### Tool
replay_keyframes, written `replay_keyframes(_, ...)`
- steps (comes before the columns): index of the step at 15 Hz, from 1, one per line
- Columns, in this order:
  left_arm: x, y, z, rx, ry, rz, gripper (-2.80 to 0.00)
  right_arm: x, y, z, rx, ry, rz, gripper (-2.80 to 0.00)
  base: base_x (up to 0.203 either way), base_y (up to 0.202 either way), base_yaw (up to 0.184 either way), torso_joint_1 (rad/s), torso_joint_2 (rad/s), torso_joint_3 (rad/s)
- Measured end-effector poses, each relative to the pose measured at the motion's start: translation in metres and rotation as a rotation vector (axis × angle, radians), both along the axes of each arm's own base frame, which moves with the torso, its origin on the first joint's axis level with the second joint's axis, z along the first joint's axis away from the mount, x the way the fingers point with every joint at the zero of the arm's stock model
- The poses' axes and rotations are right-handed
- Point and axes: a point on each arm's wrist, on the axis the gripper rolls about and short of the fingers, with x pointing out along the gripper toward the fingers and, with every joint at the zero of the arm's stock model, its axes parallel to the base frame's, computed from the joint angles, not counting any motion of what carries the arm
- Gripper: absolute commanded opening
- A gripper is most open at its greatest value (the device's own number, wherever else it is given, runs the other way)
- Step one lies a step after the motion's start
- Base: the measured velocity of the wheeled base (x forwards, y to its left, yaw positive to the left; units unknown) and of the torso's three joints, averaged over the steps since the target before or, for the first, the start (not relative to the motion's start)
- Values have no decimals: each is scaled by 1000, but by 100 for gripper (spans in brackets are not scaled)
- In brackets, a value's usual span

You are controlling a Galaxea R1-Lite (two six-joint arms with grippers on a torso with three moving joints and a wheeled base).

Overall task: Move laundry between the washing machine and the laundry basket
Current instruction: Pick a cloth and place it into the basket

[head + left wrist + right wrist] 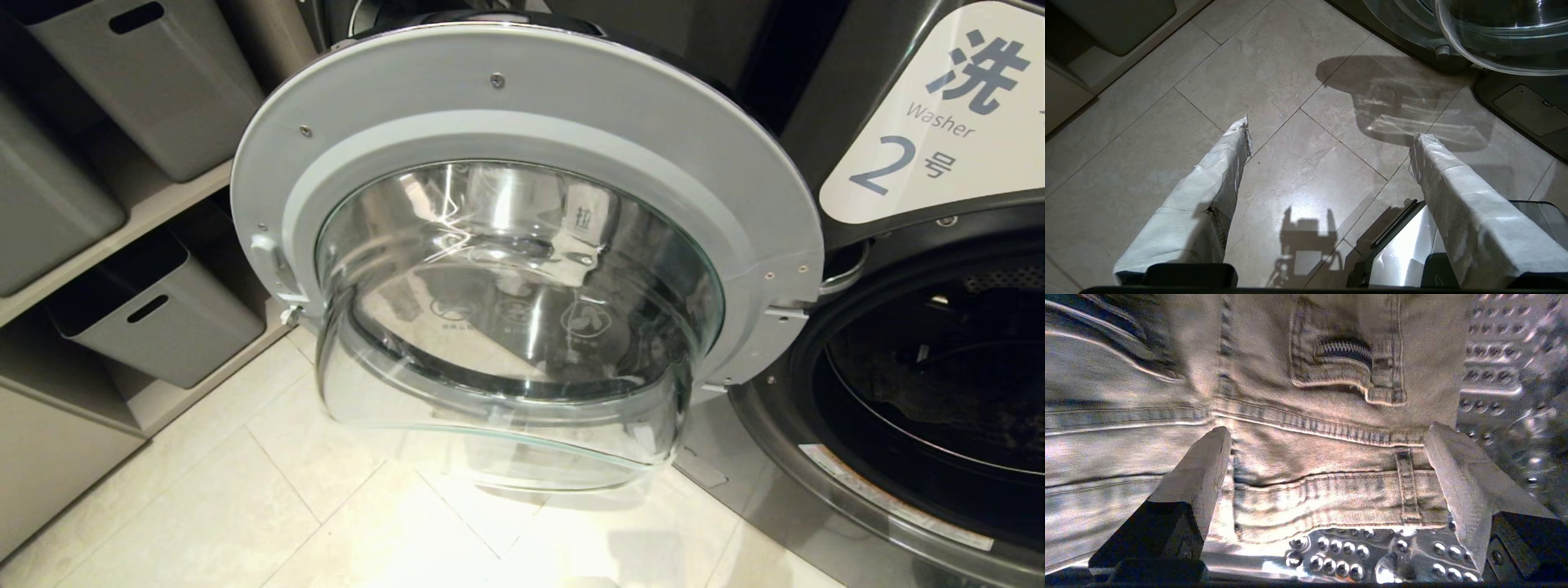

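Denim jeans [1306,416] are seen lying inside the perforated steel drum [1502,355], with the right end effector [1327,441] spread wide just above their waistband, nothing being held.

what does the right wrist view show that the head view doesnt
Only the right wrist view shows the open right gripper over a pair of jeans lying on the studded drum wall.

Only the head view shows the open glass door, the grey bins and the washer sign.

Both share the washer's drum.
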Motion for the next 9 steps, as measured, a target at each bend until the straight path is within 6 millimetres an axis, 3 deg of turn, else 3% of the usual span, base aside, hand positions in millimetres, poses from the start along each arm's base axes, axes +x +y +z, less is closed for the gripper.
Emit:
replay_keyframes(4,0,0,0,0,0,0,0,-3,-3,8,-64,15,21,0,0,0,0,0,0,0)
replay_keyframes(9,0,0,0,0,0,0,0,2,-14,-10,-52,30,30,0,0,0,0,0,0,0)
